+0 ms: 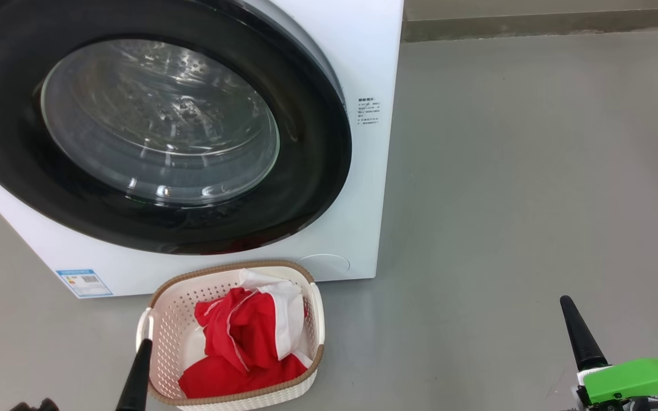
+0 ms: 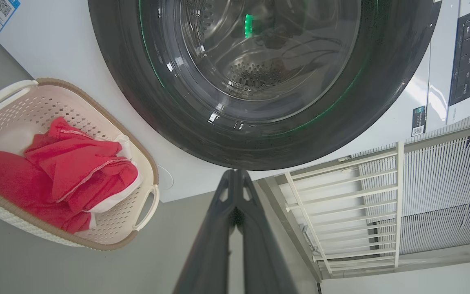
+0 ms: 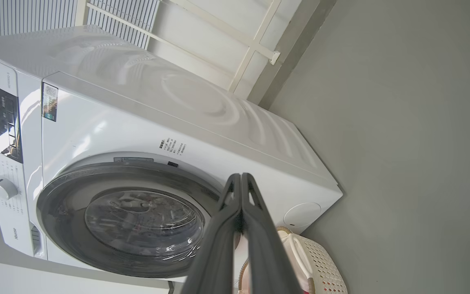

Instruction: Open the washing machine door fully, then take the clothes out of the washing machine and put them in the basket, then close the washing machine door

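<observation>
Beside the left hand, the clothes lie in the basket.

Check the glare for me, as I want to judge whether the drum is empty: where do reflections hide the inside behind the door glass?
Head view: pale streaks cross the glass of the washing machine door, drum holes faint behind them. Left wrist view: a green glint and green arc on the glass, perforations clearer. Right wrist view: window hazy with white reflections; the top of the washing machine shines.
</observation>
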You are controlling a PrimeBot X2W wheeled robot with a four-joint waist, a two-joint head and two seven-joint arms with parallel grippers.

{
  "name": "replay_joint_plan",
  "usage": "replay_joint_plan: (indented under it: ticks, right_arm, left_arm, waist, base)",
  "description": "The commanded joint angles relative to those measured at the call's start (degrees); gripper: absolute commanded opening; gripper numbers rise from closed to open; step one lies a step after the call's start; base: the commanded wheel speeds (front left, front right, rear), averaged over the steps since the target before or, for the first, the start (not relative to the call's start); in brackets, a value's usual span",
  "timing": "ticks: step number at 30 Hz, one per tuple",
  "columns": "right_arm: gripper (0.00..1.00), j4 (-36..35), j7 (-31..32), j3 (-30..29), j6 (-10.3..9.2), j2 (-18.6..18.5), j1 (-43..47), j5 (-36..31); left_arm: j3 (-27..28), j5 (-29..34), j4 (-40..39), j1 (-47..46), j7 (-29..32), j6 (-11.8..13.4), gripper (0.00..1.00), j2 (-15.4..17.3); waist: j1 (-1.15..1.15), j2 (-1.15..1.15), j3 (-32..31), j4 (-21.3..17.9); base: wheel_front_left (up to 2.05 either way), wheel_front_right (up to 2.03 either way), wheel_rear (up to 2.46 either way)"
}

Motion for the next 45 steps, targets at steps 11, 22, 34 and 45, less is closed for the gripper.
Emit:
replay_joint_plan:
  ticks: [11,22,34,45]
  right_arm:
    - [0.00,-1.4,2.2,0.4,-0.04,-1.1,-4.2,7.5]
    - [0.00,-1.4,4.1,0.0,-0.05,-1.2,-5.5,13.9]
    - [0.00,-1.3,6.2,-0.5,-0.05,-1.2,-6.8,20.8]
    - [0.00,-1.3,6.3,-0.7,-0.05,-1.1,-6.8,20.6]
  left_arm:
    - [2.4,-7.1,-0.7,-4.1,2.0,-0.3,0.00,0.1]
    - [3.1,-13.3,-0.4,-5.3,3.8,-0.4,0.00,-0.2]
    - [3.9,-20.0,0.0,-6.6,5.8,-0.4,0.00,-0.6]
    - [4.0,-19.9,0.0,-6.6,5.9,-0.4,0.00,-0.7]
  waist:
    - [0.00,0.00,-0.2,-0.2]
    - [0.00,0.00,-0.4,-0.4]
    - [0.00,0.00,-0.6,-0.6]
    - [0.00,0.00,-0.6,-0.6]
  base:
    - [0.00,0.00,0.00]
    - [0.00,0.00,0.00]
    - [0.00,0.00,0.00]
    - [0.00,0.00,0.00]
